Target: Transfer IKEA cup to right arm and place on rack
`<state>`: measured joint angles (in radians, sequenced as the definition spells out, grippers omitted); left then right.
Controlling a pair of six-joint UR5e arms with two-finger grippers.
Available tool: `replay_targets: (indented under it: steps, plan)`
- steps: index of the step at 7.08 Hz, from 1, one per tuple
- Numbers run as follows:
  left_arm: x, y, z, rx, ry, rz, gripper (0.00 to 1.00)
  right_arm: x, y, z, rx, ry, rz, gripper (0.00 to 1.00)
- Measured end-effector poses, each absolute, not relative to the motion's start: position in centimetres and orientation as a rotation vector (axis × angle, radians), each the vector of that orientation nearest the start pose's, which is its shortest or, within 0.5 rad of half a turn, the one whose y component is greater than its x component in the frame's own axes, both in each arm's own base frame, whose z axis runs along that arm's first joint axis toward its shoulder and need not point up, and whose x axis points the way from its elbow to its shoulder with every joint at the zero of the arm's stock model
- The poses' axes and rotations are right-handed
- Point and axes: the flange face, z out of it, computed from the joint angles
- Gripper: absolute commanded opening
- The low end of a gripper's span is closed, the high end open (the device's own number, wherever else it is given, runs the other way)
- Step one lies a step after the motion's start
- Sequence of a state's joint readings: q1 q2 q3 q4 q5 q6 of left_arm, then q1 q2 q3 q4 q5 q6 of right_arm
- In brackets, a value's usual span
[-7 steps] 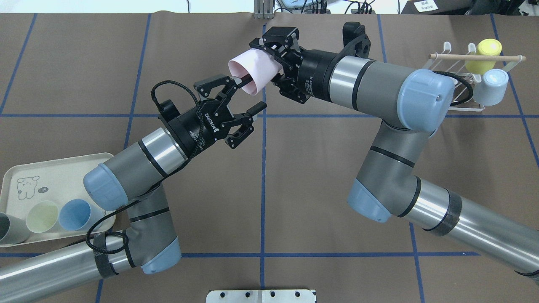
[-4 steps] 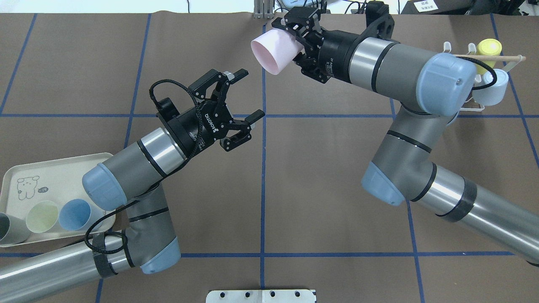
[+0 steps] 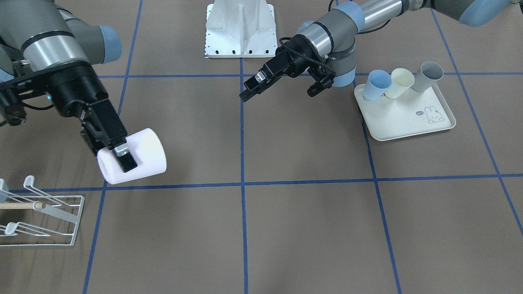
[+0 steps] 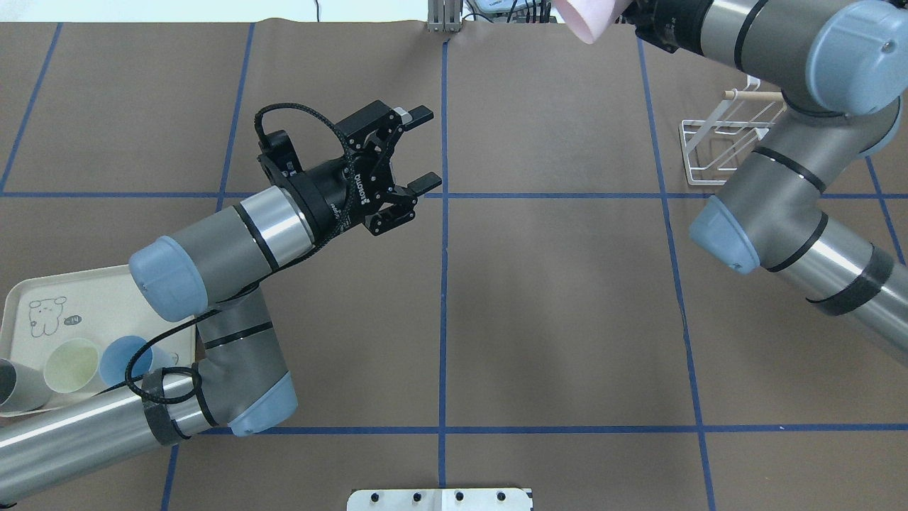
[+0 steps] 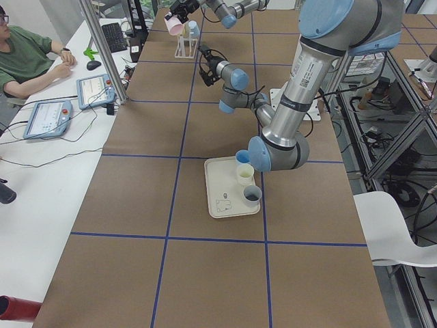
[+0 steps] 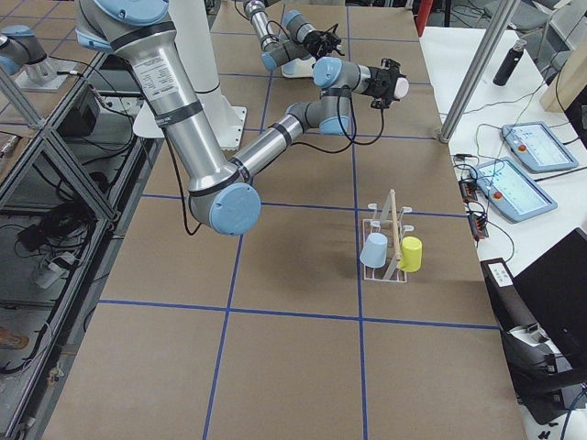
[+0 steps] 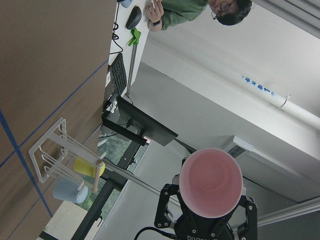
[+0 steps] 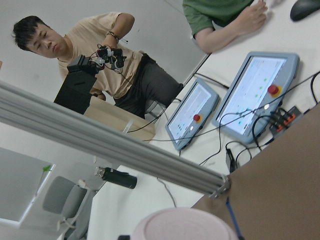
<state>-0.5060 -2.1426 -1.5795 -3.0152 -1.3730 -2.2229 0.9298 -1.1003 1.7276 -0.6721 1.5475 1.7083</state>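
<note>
**Cup in the right arm, near the rack**

The pink cup (image 3: 149, 151) lies on its side, held clear of the table (image 3: 286, 228). The right fingers (image 3: 124, 161) pinch its wall at the closed end, one on top and the other hidden behind it. That likely leaves the open mouth free to slip over a prong. The rack (image 3: 77, 220) stands nearby, carrying a pale blue cup (image 6: 374, 249) and a yellow cup (image 6: 410, 254). The left fingers (image 4: 423, 182) are spread and empty, well apart from the cup, so the hand-over looks done. The tray (image 3: 404, 136) is far off.
</note>
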Motion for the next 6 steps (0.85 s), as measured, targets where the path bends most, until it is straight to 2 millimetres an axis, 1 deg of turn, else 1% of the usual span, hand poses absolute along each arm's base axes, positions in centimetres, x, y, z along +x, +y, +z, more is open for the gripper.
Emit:
replay_targets:
  steps: [1, 2, 3, 4, 5, 6]
  plan:
    - [44.7, -44.2, 16.5, 0.082, 2.003, -0.896, 1.00, -23.7, -59.0, 22.6, 0.735, -1.318, 0.851, 0.00]
    - [43.9, -45.2, 15.5, 0.182, 1.853, -0.880, 1.00, -22.3, -60.3, 23.6, 0.832, -1.161, 0.846, 0.00]
    - [43.2, -45.3, 14.3, 0.267, 1.711, -0.844, 1.00, -21.5, -61.6, 25.1, 0.910, -0.988, 0.841, 0.00]
    - [42.7, -45.3, 13.9, 0.320, 1.588, -0.804, 1.00, -21.5, -63.1, 27.6, 0.958, -0.820, 0.843, 0.00]
    - [42.5, -45.5, 14.0, 0.346, 1.491, -0.762, 1.00, -21.7, -64.7, 30.9, 0.989, -0.668, 0.840, 0.00]
    - [42.1, -45.7, 14.1, 0.365, 1.416, -0.721, 1.00, -21.9, -66.2, 34.6, 1.014, -0.510, 0.805, 0.00]
